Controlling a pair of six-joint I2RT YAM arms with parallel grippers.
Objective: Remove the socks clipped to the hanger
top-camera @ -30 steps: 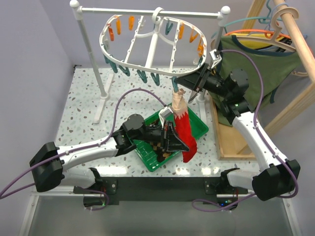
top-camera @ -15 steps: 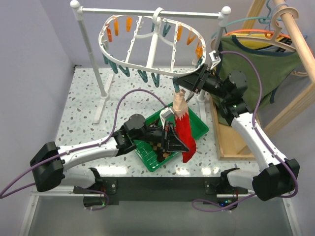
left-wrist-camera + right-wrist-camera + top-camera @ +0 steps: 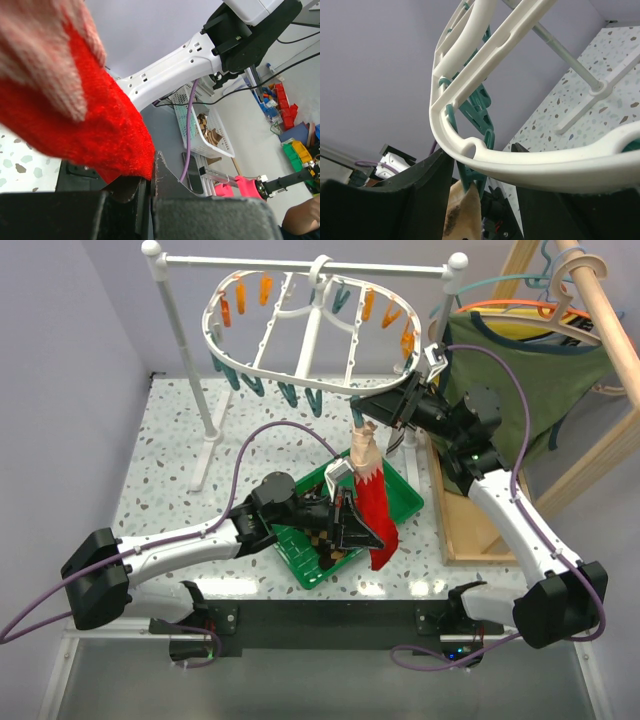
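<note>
The white oval hanger [image 3: 310, 335] hangs from the rail with orange and teal clothespins round its rim. A red sock [image 3: 375, 505] with a tan cuff [image 3: 362, 450] hangs from a teal clothespin [image 3: 356, 417] at the front right rim. My left gripper [image 3: 352, 525] is shut on the sock's lower part; the left wrist view shows red fabric [image 3: 95, 125] pinched in the jaws [image 3: 148, 182]. My right gripper [image 3: 374, 412] is open, its fingers [image 3: 420, 200] either side of the teal clothespin [image 3: 482, 150] and cuff [image 3: 465, 215] under the rim [image 3: 530, 162]. Checkered socks [image 3: 325, 545] lie in the tray.
A green tray [image 3: 405, 498] sits under the sock on the speckled table. The white rail stand's post [image 3: 190, 370] rises at the left. An olive-green top [image 3: 540, 370] hangs on coloured hangers from a wooden frame [image 3: 600, 300] at the right, above a wooden base [image 3: 465, 530].
My right gripper has edged a little left, closer round the teal clothespin, and the hanger has swung slightly. My left gripper has kept its hold on the red sock in place.
</note>
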